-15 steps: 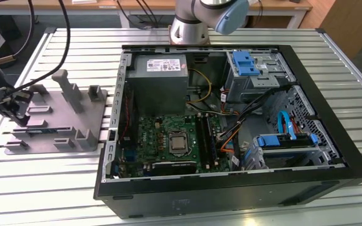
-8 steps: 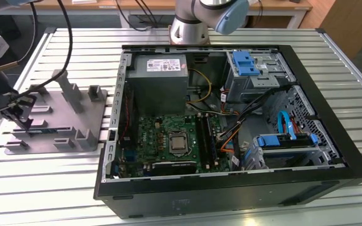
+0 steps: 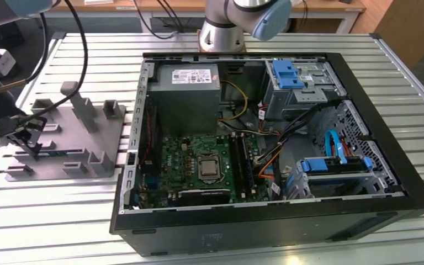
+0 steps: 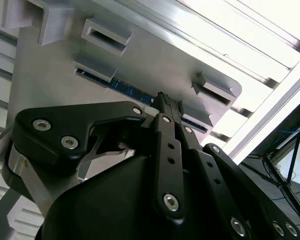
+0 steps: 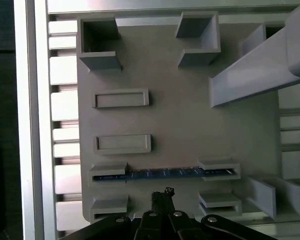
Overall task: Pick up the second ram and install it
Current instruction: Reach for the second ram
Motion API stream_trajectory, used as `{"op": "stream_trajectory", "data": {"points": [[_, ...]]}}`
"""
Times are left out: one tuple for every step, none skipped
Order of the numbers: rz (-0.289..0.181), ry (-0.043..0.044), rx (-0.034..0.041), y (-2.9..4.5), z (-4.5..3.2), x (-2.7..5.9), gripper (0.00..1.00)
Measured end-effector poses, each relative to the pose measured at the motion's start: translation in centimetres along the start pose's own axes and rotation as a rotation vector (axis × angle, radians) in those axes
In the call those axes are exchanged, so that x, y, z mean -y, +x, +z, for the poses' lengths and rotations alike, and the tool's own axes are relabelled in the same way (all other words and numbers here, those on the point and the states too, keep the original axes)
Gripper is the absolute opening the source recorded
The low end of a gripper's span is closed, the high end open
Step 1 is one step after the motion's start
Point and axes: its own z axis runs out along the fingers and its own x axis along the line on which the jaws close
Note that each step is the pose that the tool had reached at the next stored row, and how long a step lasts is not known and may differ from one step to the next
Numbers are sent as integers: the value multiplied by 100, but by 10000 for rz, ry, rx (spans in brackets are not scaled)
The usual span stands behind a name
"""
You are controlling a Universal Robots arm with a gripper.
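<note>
second ram: thin blue-green board strip with small dark chips, standing on its long edge. Each end sits in a slotted holder of the grey fixture plate, so the top edge is exposed for a grasp from above. Not yet lifted.
ram location: on the fixture, on the exterior view's left, well apart from the PC case.
gripper: black, with linked metal-screwed fingers. It hovers over the fixture just beside the ram's mid-length. In the second wrist view the tips look pressed together with nothing between them. Not gripping the ram.
why this pose: judged as lining up over the middle of the stick so it would lift level.
fixture plate: matte grey plastic, looks printed, with blocky rectangular pockets and upright ribs. Several of the pockets are empty.
table: ribbed aluminium slats, shiny. The fixture and the case sit flat on it.
PC case: black metal box lying on its side with the panel off, so the board faces up for access.
motherboard: green and flat, with a square socket in the middle and long dark slots beside it. Cannot tell what those slots hold.
drive latches: chunky bright-blue plastic on the far side of the case.
</note>
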Motion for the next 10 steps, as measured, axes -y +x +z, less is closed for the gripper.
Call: {"op": "stream_trajectory", "data": {"points": [[0,0,0,0,12,1,10],[0,0,0,1,25,1,10],[0,0,0,1,36,2,10],[0,0,0,1,48,2,10],[0,0,0,2,58,2,10],[0,0,-1,2,66,2,10],[-1,0,0,2,74,0,10],[0,2,-2,2,80,-4,10],[0,1,-1,3,85,-10,10],[0,1,0,4,89,-16,10]]}}
